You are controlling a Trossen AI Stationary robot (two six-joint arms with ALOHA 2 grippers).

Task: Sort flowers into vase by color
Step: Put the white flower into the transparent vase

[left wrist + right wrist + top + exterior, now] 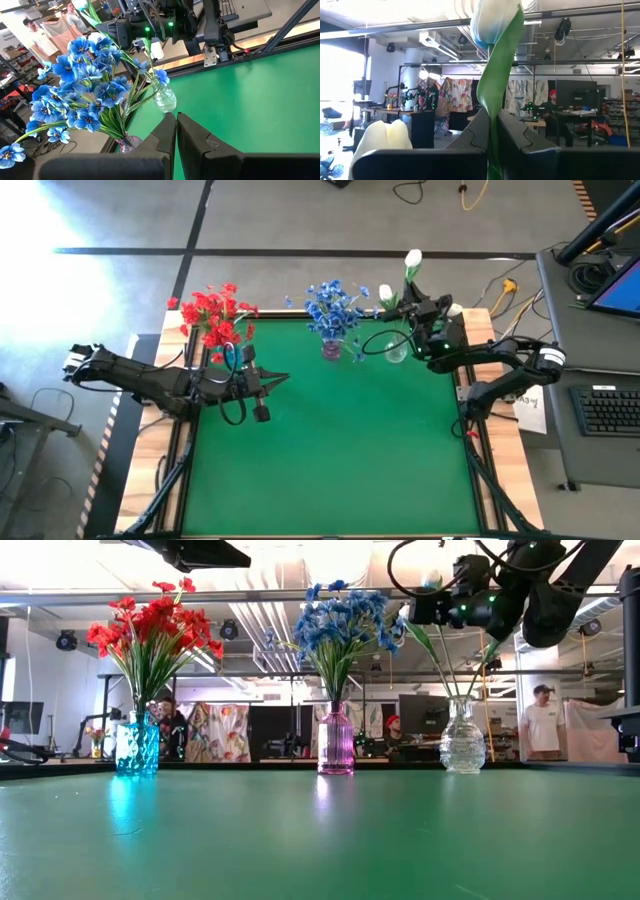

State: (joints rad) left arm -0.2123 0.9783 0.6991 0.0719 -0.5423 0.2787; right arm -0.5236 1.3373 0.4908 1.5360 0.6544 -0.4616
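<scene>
Red flowers (215,318) stand in a blue vase (137,746) at the far left. Blue flowers (333,307) stand in a pink vase (336,743) at the far middle. A clear vase (462,738) stands at the far right and holds thin green stems. My right gripper (492,131) is above that vase, shut on a white tulip (413,258). A second white bud (383,139) sits beside it. My left gripper (176,131) is shut and holds nothing. It hovers over the mat near the blue vase and points toward the blue flowers (82,90). My right gripper pinches the white tulip's stem and long green leaf (493,95) between its two fingers, a little below the bloom (490,20). The fingers come roughly level from the table's front and lie across the stem. The tulip stands nearly upright, and its stem (441,665) slants down into the clear vase's neck.
The green mat (340,450) lies bare in front of the three vases. The wooden table edge (480,315) and cables lie to the right. A desk with a keyboard (605,408) stands beyond the right arm. People stand in the room behind the table.
</scene>
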